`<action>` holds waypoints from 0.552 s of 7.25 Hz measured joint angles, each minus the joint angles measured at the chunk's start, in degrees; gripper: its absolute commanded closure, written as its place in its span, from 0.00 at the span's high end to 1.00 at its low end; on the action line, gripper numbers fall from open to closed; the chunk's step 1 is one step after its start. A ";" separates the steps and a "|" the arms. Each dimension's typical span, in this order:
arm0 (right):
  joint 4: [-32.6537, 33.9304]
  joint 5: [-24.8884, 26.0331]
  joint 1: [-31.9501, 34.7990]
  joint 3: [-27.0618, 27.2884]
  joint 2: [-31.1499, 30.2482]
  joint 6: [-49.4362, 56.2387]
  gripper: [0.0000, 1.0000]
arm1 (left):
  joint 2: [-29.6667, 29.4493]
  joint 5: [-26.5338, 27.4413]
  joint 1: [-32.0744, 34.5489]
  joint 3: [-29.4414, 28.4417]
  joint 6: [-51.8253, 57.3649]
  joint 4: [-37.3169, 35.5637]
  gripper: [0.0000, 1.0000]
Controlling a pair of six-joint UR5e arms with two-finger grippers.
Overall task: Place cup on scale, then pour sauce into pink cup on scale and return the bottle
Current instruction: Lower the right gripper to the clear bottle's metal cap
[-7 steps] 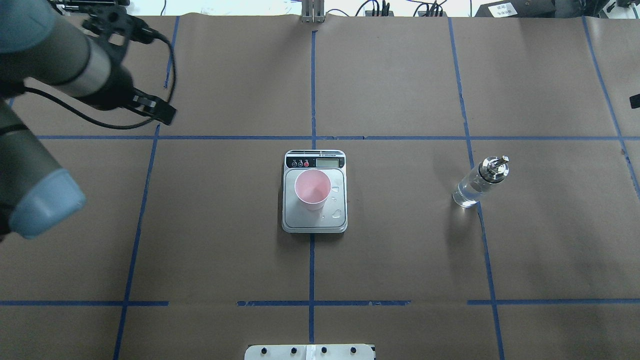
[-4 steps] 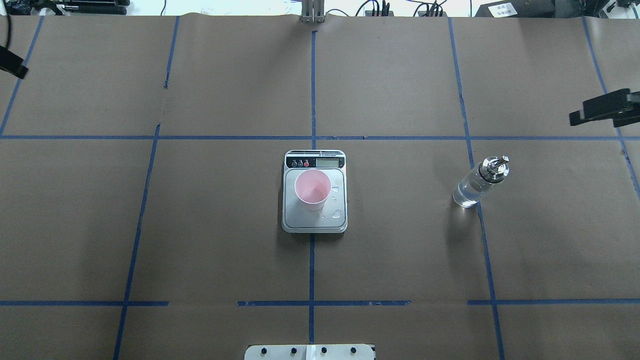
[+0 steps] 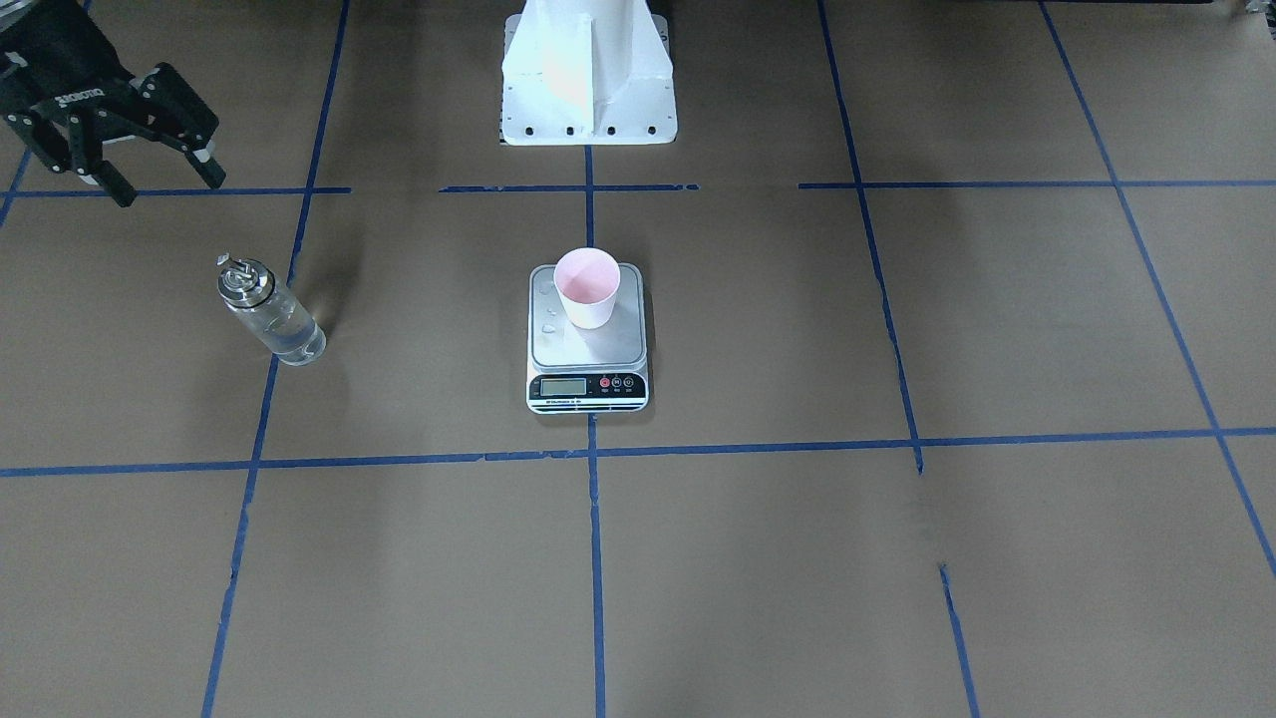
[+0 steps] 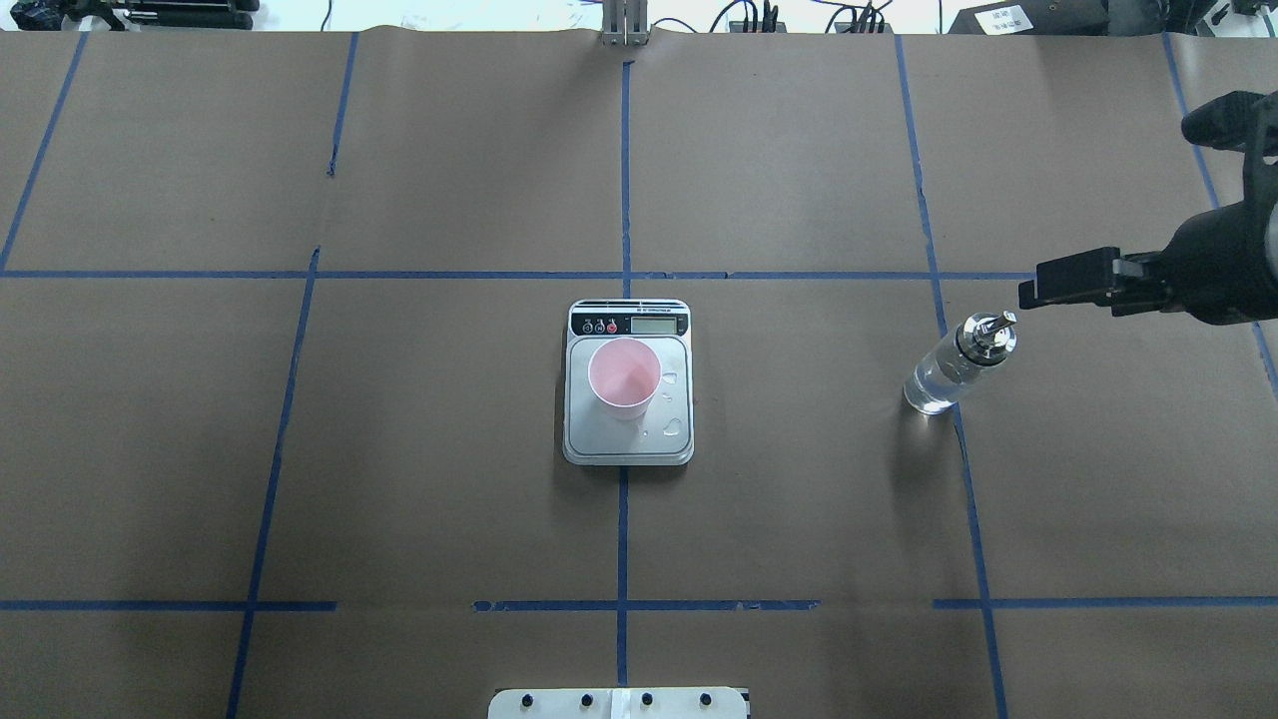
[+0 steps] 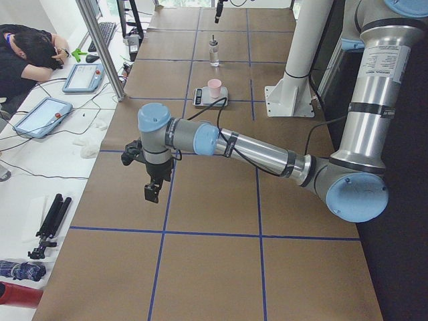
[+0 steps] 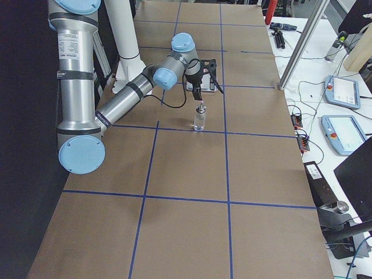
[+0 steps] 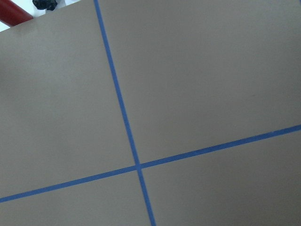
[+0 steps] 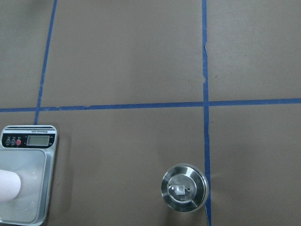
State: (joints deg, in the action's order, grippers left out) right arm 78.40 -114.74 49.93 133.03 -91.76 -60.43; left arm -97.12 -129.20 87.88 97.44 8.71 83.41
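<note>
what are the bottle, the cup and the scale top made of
The bottle looks like clear glass: see-through, with bright glints. Its pour spout looks like polished metal, mirror-shiny. The cup is probably paper: matte pale pink inside, whitish outside, thin rim. The scale has a platform that looks like steel, with a dull silver-grey sheen; its black front strip is likely plastic.

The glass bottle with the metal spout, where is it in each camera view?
Front-facing: bottle left of scale.
Overhead: bottle right of scale.
Exterior left: bottle top centre, beyond scale.
Exterior right: bottle upper centre.
Left wrist: not in it.
Right wrist: bottle bottom centre, seen from above.
Landmark: the scale.
</note>
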 measured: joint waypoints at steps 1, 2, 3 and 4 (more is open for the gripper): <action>-0.37 8.68 -6.39 1.42 -2.10 -2.93 1.00 | 1.92 -3.17 0.68 -0.95 1.61 0.51 1.00; -1.53 17.67 -13.14 2.06 -4.04 -6.33 1.00 | 3.02 -5.03 0.89 -1.04 2.16 0.84 1.00; -3.96 26.90 -20.18 2.10 -6.44 -10.06 1.00 | 3.50 -5.81 0.93 -1.20 2.28 0.99 1.00; -6.50 33.98 -25.52 1.39 -8.46 -12.67 1.00 | 3.69 -5.96 0.96 -1.51 2.17 1.01 1.00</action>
State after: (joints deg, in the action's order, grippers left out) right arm 71.90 -80.75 24.41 134.42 -100.22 -73.10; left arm -93.43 -135.16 88.84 95.93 10.88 84.41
